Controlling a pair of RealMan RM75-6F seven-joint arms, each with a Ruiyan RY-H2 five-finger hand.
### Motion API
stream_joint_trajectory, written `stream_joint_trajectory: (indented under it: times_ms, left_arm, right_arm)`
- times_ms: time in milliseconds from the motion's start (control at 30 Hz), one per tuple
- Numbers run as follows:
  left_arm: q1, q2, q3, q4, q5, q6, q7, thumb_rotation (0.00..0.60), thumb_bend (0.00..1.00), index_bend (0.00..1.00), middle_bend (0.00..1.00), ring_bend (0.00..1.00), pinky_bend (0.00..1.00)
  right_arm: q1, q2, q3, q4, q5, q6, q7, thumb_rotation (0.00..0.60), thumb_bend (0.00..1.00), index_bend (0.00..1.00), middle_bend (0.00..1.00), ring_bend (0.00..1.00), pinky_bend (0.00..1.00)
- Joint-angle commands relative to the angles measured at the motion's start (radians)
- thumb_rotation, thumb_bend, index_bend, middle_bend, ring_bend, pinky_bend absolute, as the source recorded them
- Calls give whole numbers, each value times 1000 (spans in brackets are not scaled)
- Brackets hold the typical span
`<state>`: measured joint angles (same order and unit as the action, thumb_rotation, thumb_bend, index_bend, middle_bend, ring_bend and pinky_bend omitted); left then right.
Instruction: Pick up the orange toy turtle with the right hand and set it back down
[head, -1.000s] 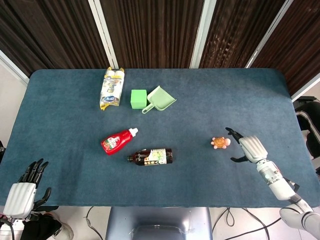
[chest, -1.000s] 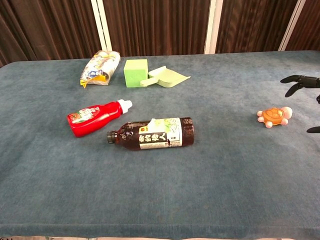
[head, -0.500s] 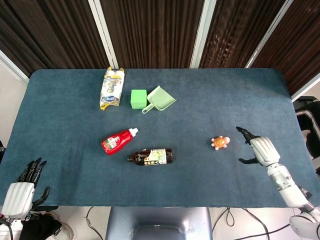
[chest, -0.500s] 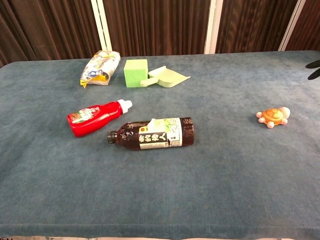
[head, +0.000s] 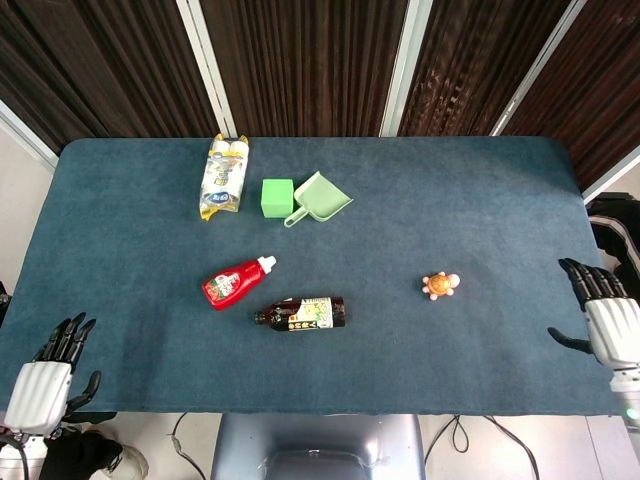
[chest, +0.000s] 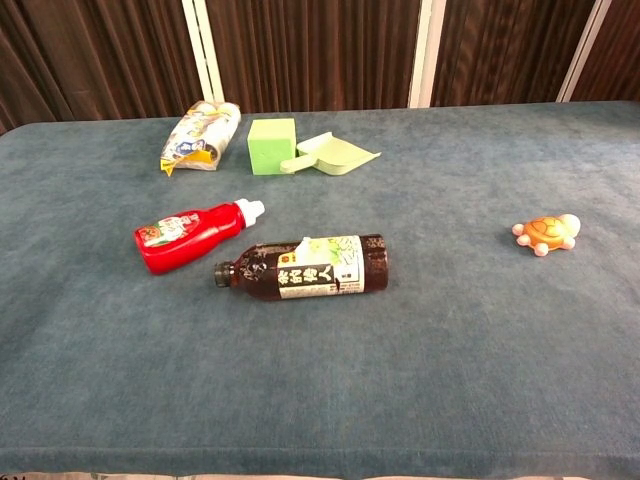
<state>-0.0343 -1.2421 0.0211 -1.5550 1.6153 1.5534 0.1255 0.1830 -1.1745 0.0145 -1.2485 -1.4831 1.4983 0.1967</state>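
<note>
The orange toy turtle (head: 440, 285) (chest: 546, 234) lies alone on the blue table (head: 450, 200), right of centre. In the head view my right hand (head: 604, 318) hangs open at the table's right edge, well to the right of the turtle and holding nothing. My left hand (head: 45, 382) sits open off the front left corner, fingers spread. The chest view shows neither hand.
A dark drink bottle (head: 300, 313) and a red sauce bottle (head: 235, 282) lie left of the turtle. Further back are a green cube (head: 277, 196), a green scoop (head: 319, 198) and a yellow-white snack bag (head: 224, 176).
My right hand has drawn away from beside the turtle to the table's right edge and left the chest view. The turtle stays on the table. The left hand has barely moved.
</note>
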Motion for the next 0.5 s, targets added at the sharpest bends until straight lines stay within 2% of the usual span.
stream_joint_trajectory:
  times_ms: [33,200,500]
  left_arm:
    - [-3,4,-1,-9,1,-4,13,600,399,19,20,39,324]
    - [-8,11,0,-24,-3,-16,42,600,399,19,20,39,324]
    - [-14,9,3,-49,3,-26,79,600,399,19,20,39,324]
  right_arm:
    - [-17,-20,5,33,-4,18,4,600,10,171,202,174,250]
    - [-13,-37,12,81,-4,-12,55,600,10,180,202,174,249]
    - [-1,-37,41,97,18,-60,82,600,10,186,202,174,249]
